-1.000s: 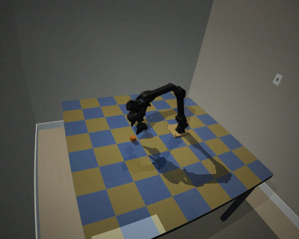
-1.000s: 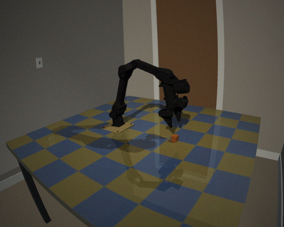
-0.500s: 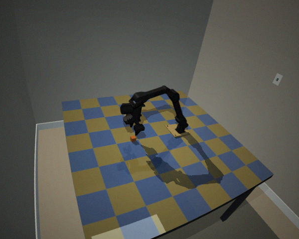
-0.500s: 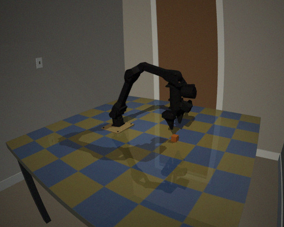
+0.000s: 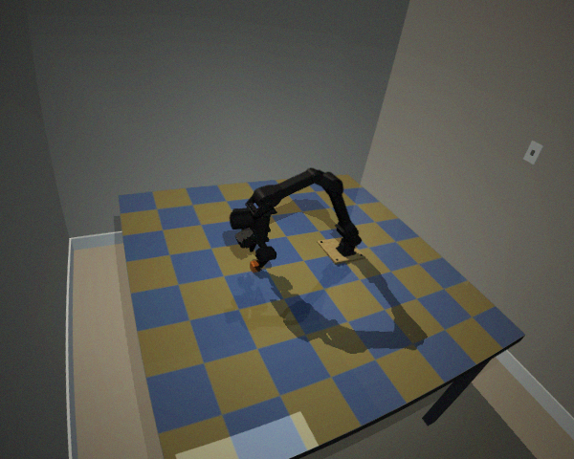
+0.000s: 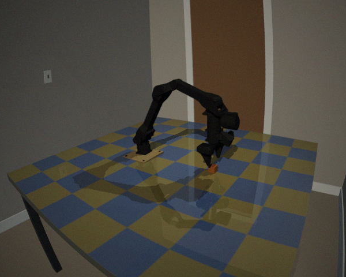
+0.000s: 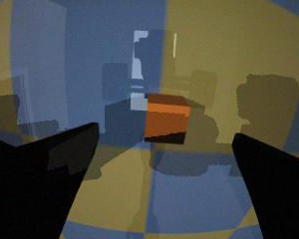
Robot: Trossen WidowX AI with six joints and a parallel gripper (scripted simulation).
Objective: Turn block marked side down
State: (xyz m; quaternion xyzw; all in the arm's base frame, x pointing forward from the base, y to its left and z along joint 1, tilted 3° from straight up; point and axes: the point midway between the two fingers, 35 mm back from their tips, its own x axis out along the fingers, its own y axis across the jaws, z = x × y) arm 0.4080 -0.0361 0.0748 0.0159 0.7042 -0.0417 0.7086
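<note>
A small orange block (image 5: 253, 267) (image 6: 213, 168) (image 7: 167, 119) rests on the checkered table (image 5: 326, 404) (image 6: 122, 256) (image 7: 216, 27), on a seam between a blue and a yellow square. My gripper (image 5: 264, 256) (image 6: 209, 161) (image 7: 169, 135) points down just above the block and close beside it, fingers wide open with nothing between them. In the wrist view the block lies ahead of the two dark fingertips, centred between them. I cannot make out a mark on the block's visible faces.
The arm's base stands on a tan mounting plate (image 5: 329, 249) (image 6: 143, 157) near the table's middle. A pale rectangle (image 5: 257, 439) lies at the table's near edge in the top view. Walls and a brown door (image 6: 226, 59) stand behind the table.
</note>
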